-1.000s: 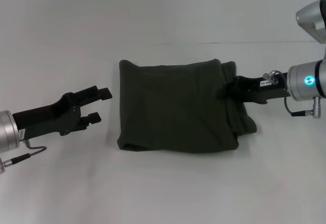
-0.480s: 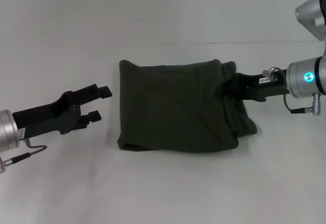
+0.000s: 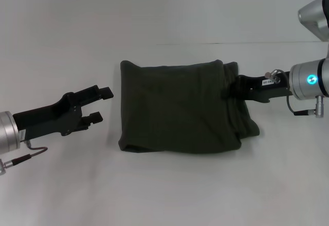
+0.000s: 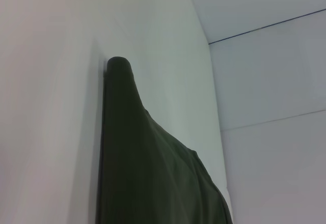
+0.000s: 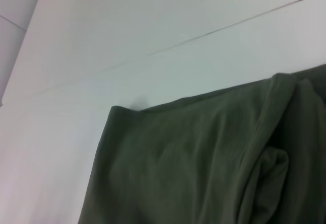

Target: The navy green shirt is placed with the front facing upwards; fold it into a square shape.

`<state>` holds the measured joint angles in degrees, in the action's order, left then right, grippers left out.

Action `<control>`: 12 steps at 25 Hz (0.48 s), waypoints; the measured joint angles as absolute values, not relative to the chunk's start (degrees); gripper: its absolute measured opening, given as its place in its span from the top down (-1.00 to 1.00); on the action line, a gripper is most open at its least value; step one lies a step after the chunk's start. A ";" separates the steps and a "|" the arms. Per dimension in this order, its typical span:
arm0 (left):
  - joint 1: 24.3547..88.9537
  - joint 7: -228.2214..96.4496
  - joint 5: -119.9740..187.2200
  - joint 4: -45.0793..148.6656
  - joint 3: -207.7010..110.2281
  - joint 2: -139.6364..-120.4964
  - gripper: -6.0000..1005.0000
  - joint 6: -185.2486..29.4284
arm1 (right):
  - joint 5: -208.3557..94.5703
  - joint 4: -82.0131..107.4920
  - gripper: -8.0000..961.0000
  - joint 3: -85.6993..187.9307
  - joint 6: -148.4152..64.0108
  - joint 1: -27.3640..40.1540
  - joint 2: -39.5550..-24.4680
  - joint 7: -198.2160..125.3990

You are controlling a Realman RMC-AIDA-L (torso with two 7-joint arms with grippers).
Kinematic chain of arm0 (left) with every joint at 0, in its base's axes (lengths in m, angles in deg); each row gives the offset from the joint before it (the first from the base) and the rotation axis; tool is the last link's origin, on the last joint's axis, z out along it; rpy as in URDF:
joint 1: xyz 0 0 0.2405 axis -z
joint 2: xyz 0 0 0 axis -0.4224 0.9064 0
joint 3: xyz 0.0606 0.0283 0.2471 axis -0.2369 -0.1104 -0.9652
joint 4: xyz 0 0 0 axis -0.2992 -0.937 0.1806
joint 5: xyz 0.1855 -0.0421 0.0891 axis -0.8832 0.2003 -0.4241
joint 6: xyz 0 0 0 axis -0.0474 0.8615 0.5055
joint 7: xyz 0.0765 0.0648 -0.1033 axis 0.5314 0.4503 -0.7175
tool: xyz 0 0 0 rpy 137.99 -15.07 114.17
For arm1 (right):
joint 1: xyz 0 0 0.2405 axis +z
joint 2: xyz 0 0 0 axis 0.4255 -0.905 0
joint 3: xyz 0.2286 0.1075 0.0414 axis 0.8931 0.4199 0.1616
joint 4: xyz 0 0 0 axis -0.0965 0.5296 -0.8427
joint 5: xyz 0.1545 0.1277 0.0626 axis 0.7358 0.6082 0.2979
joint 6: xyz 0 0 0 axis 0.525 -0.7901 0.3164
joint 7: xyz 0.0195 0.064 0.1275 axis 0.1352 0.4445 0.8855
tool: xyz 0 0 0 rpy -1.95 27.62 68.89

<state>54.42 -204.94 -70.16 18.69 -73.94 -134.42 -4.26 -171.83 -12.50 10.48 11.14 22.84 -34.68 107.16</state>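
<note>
- Olive navy green shirt lies folded, roughly square, on the white tabletop.
- Left tool, fingers spread, sits just beside it.
- Right tool is tucked into the shirt's edge; its grip can't be made out.

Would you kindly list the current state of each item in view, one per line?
navy green shirt: folded into a rough rectangle, flat on the table, right edge bunched.
left tool: open, beside the shirt's left edge, not touching.
right tool: at the shirt's right edge, tips hidden in cloth.

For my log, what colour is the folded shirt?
Dark olive green, plain; the shirt shows best in the head view.
</note>
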 joint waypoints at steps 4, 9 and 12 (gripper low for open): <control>54.37 -204.88 -69.88 18.67 -73.92 -134.40 -0.85 -4.32 | -171.61 -14.04 0.86 10.96 10.85 22.79 -34.67 105.62; 54.28 -204.87 -69.79 18.51 -73.23 -134.29 -0.86 -4.06 | -171.53 -17.79 0.85 10.95 11.34 23.16 -34.92 105.80; 54.12 -204.87 -69.78 18.44 -72.62 -134.28 -0.86 -3.89 | -171.92 -17.98 0.84 10.63 11.36 24.35 -34.60 106.44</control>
